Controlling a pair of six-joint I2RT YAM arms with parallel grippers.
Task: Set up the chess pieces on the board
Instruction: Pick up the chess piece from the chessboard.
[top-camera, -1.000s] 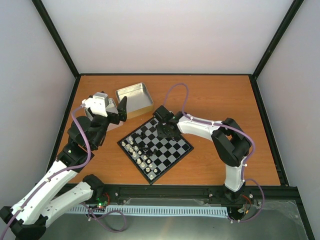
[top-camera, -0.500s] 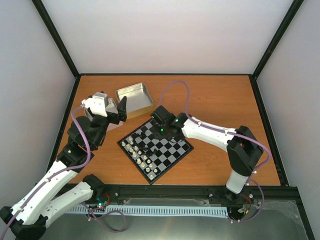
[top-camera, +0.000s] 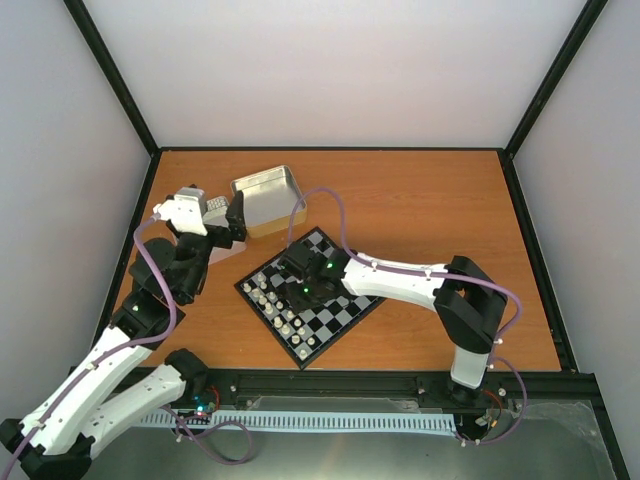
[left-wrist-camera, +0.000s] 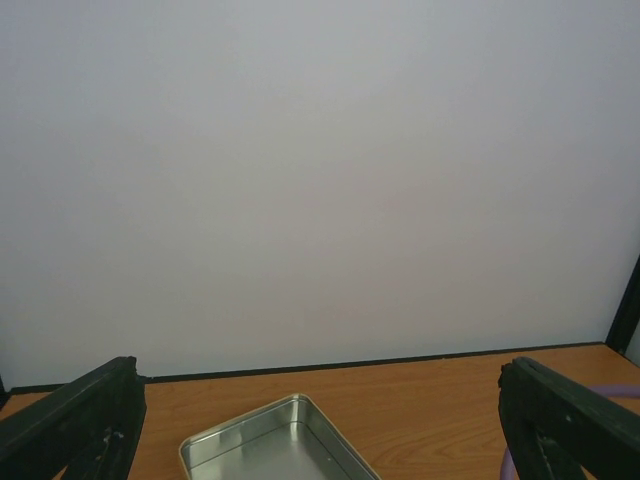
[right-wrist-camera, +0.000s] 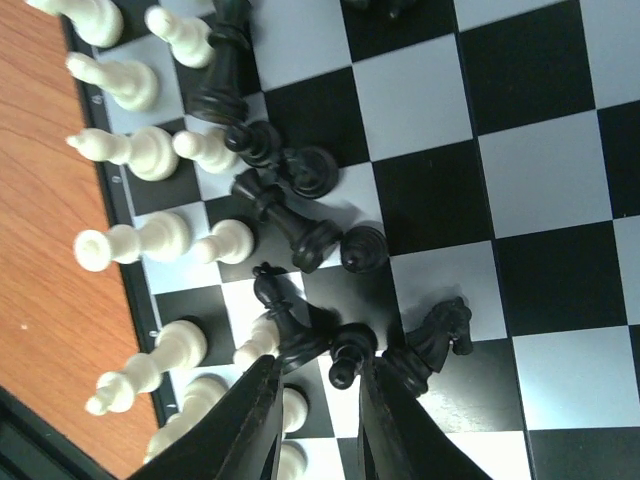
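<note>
Your right gripper (right-wrist-camera: 318, 400) hovers close over the board (right-wrist-camera: 560, 200), jaws narrowly parted; a black pawn (right-wrist-camera: 345, 358) sits just off its fingertips among jumbled black pieces (right-wrist-camera: 300, 225); left gripper (top-camera: 236, 212) gapes wide by the tin (left-wrist-camera: 270, 440).

Crowded near side, open far squares
Under our right gripper (right-wrist-camera: 318, 400), toppled black pieces (right-wrist-camera: 292, 228) crowd against the white rows (right-wrist-camera: 128, 150); beyond them we see bare squares across the board (right-wrist-camera: 560, 180).
</note>
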